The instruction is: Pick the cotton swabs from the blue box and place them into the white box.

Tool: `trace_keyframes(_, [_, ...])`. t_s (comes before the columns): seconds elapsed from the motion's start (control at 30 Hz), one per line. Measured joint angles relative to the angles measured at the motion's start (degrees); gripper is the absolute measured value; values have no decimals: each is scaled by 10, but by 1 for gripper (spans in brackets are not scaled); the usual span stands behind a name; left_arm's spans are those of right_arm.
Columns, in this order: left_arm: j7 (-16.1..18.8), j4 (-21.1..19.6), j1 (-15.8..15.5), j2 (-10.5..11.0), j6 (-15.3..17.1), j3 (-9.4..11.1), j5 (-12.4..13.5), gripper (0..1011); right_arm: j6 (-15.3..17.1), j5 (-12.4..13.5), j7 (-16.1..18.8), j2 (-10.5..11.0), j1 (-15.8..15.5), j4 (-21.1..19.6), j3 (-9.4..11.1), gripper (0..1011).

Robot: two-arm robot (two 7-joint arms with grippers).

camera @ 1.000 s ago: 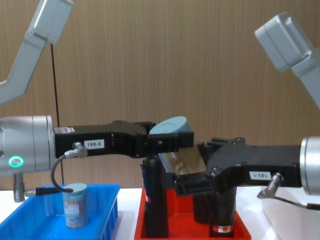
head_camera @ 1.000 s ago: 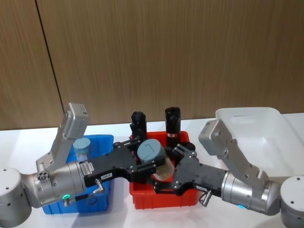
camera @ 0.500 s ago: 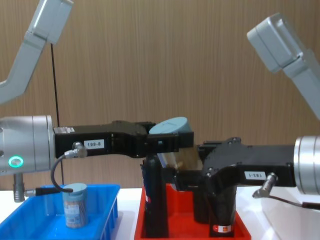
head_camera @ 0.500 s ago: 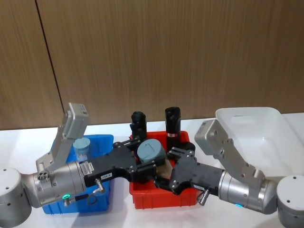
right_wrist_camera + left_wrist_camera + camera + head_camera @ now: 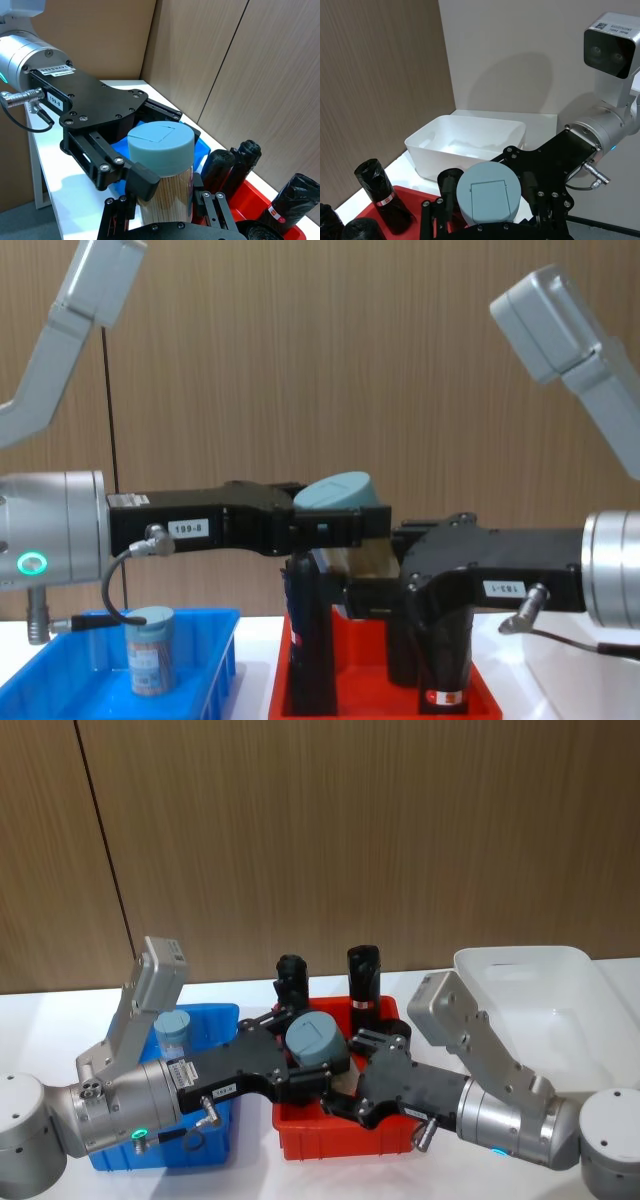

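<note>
Nearest me, above the red plastic tray [image 5: 340,1142], my left gripper [image 5: 345,525] is letting go of the clear plastic cotton-swab jar with grey-blue lid [image 5: 316,1042]. My right gripper [image 5: 365,580] pinches its body from 3 o'clock. At 9 o'clock the shallow bright blue plastic box [image 5: 218,1014] holds a second swab jar [image 5: 172,1030]. At 2 o'clock the tall white plastic box [image 5: 520,958] rests on the white tabletop [image 5: 50,1020], with a wood-panelled wall [image 5: 350,830] beyond.

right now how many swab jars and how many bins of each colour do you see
cotton swab jars: 2 (one in the right gripper over the red tray with the left gripper at it, one in the blue box)
blue box: 1
red tray: 1
white box: 1
total: 5
</note>
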Motion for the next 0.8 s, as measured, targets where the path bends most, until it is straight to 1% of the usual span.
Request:
trace_keyframes(0.07, [0, 0, 0, 0, 0, 0, 0, 896, 0, 1, -1, 0, 0, 0, 0, 641])
trace_keyframes(0.23, [0, 0, 0, 0, 0, 0, 0, 1004, -1, 4, -3, 1, 1, 1, -1, 641])
trace_keyframes(0.47, [0, 0, 0, 0, 0, 0, 0, 1004, -4, 13, -10, 4, 1, 2, 1, 641])
trace_keyframes(0.8, [0, 0, 0, 0, 0, 0, 0, 1004, -9, 31, -26, 21, -3, 10, 15, 641])
